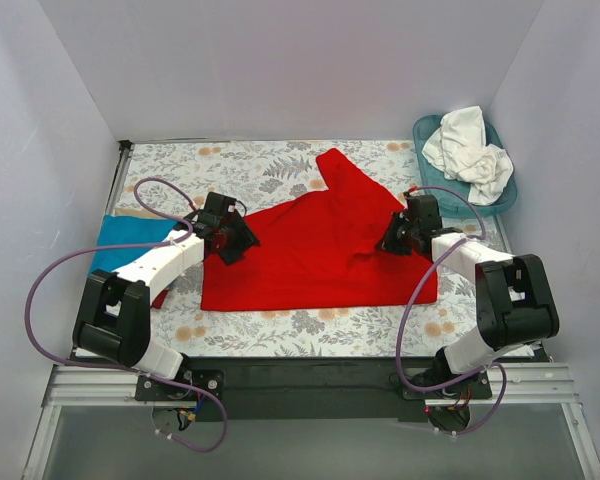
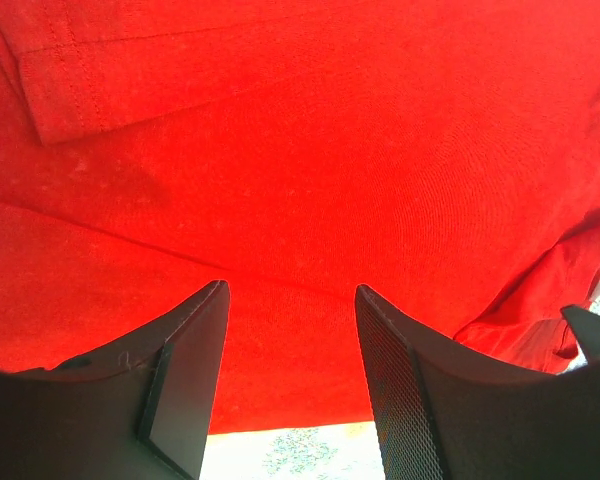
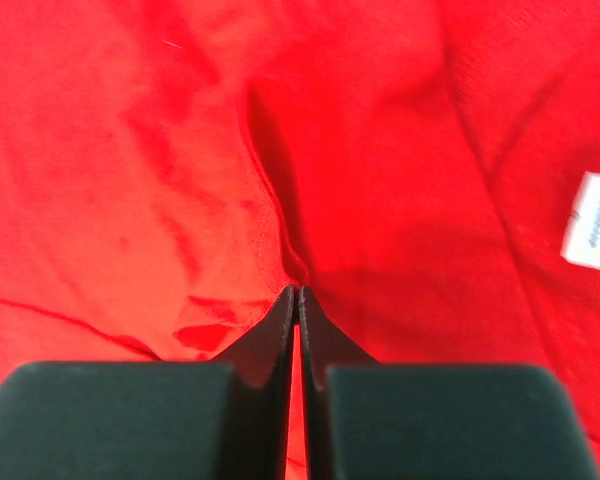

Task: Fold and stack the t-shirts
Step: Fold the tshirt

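the floral table cloth [image 1: 280,175] is covering the whole work surface, and the red t-shirt [image 1: 320,265] is taking up most of the middle of it. it's lying mostly flat, with one part sticking up towards the back wall and some wrinkles on the right side, so i'd say it isn't properly folded yet. off at the left edge the turquoise t-shirt [image 1: 130,238] is lying flat, partly under the left arm. it might be part of the stack, but i can't tell if it's folded. in the back right corner the teal basket [image 1: 425,128] is holding the white t-shirts [image 1: 470,150] in a crumpled heap, so those are all waiting their turn. so we're looking at early days: at best a couple done, one in progress, and the whites untouched. the left gripper [image 2: 290,295] is hovering over the red shirt's left side with its fingers spread apart and nothing between them. the right gripper [image 3: 297,295] is pinched together on a ridge of red cloth near the right side, with a little white label [image 3: 590,220] showing close by.
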`<state>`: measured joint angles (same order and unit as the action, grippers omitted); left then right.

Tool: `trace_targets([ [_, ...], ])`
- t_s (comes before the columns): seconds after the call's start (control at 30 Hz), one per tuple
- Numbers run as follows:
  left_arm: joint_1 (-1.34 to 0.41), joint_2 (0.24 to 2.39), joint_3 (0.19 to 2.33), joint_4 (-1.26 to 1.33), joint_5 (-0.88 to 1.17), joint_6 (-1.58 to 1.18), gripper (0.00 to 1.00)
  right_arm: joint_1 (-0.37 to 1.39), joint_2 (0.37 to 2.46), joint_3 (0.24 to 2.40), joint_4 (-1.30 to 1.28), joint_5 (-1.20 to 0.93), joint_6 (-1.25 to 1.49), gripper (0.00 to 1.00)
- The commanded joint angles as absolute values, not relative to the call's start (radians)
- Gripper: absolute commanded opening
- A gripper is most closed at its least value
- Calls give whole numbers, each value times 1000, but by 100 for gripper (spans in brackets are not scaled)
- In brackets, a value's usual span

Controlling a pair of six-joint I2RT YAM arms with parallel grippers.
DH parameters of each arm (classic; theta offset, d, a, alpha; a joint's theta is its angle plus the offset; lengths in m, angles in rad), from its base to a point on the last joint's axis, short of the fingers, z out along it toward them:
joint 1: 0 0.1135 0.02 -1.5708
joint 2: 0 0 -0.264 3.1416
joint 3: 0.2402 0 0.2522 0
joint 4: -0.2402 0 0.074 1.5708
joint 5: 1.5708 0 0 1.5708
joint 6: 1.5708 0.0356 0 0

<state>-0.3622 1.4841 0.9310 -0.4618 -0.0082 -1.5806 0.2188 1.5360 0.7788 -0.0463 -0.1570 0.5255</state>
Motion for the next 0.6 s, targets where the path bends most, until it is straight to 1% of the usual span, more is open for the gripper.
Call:
trace_targets([
  [0.0,-365,1471,960,-457,-9,-1566,52,239,1555,830,17,-184,537,4],
  [0.03,-365,1471,962,-457,-8,-1565,52,242,1560,839,18,-184,538,1],
  [0.4,-364,1477,959,-460,-6,-1555,52,330,1666,954,29,-181,534,1],
  [0.5,-365,1483,963,-462,-9,-1551,52,350,1707,989,29,-186,523,16],
  [0.53,-365,1483,962,-463,-12,-1551,52,353,1718,999,31,-190,517,31],
  [0.57,-365,1486,969,-472,-20,-1554,52,359,1729,1009,28,-199,511,37],
])
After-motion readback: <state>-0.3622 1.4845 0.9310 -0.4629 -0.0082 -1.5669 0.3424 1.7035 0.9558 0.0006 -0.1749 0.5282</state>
